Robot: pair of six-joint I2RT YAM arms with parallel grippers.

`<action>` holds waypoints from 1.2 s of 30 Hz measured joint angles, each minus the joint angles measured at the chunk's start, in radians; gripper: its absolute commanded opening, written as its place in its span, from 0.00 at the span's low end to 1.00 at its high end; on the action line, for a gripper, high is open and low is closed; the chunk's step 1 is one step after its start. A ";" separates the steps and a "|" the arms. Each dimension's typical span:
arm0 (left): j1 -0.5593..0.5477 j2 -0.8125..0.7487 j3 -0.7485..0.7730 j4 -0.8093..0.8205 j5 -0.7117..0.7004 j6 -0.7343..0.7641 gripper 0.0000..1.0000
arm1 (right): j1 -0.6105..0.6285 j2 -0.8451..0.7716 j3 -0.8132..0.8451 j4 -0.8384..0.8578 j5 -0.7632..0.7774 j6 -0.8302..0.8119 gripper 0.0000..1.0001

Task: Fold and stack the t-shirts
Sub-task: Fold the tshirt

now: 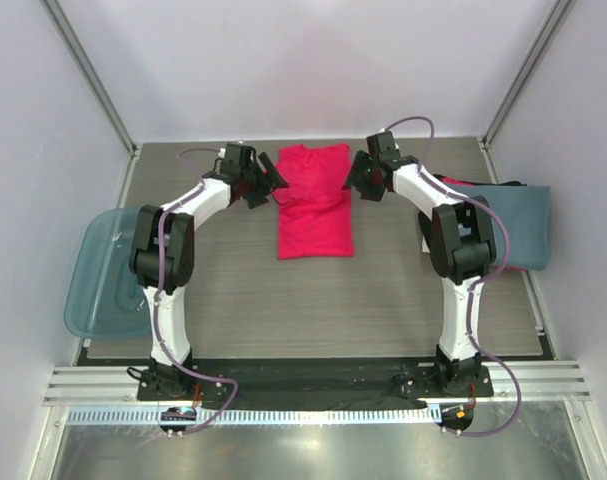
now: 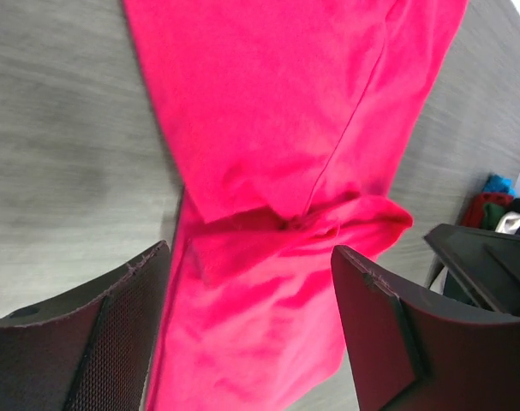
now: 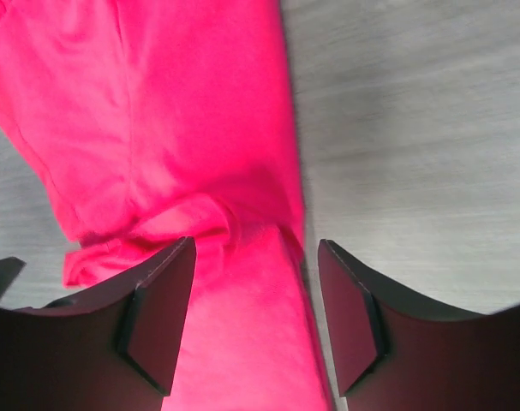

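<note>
The pink tee point(image 1: 314, 205) lay on the table point(image 1: 283, 300), its long axis running near to far. The left gripper point(image 1: 273, 186) and right gripper point(image 1: 351, 181) flanked its far half, equally near, jaws spread and pinching nothing.

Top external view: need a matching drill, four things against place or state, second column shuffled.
Things:
1. pink-red t-shirt
2. blue-grey t-shirt
3. blue bin
4. left claw

Place or state:
a. at the right edge of the table
b. at the table's left edge
c. open, at the pink-red t-shirt's left edge
d. mid-table, towards the far end, folded narrow

Pairs: 1-d, 2-a, 3-b, 4-c
</note>
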 measured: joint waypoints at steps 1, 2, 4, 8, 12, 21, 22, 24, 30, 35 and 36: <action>0.000 -0.018 -0.021 0.002 -0.002 0.005 0.77 | -0.001 -0.022 -0.027 0.007 0.007 -0.004 0.62; 0.000 -0.044 -0.055 0.011 -0.005 0.013 0.77 | -0.002 -0.051 -0.065 0.019 0.011 -0.004 0.61; -0.003 -0.108 -0.124 0.006 -0.005 0.022 0.77 | -0.002 -0.147 -0.187 0.039 0.018 -0.004 0.57; -0.024 -0.263 -0.285 0.018 -0.009 0.039 0.73 | -0.002 -0.349 -0.438 0.096 0.009 -0.010 0.49; -0.065 -0.397 -0.440 0.031 -0.011 0.036 0.58 | -0.001 -0.475 -0.594 0.143 -0.031 -0.007 0.48; -0.121 -0.465 -0.621 0.035 -0.007 0.011 0.55 | 0.019 -0.525 -0.844 0.225 -0.141 0.037 0.54; -0.121 -0.465 -0.627 0.037 -0.007 0.011 0.55 | 0.020 -0.525 -0.850 0.233 -0.147 0.041 0.56; -0.120 -0.466 -0.635 0.036 -0.008 0.007 0.55 | 0.024 -0.525 -0.863 0.262 -0.158 0.054 0.56; -0.120 -0.466 -0.636 0.047 -0.007 -0.011 0.52 | 0.025 -0.492 -0.875 0.349 -0.188 0.097 0.53; -0.120 -0.465 -0.647 0.072 -0.006 -0.023 0.50 | 0.025 -0.439 -0.868 0.403 -0.221 0.138 0.46; -0.120 -0.464 -0.650 0.074 -0.006 -0.027 0.49 | 0.025 -0.432 -0.867 0.415 -0.225 0.144 0.45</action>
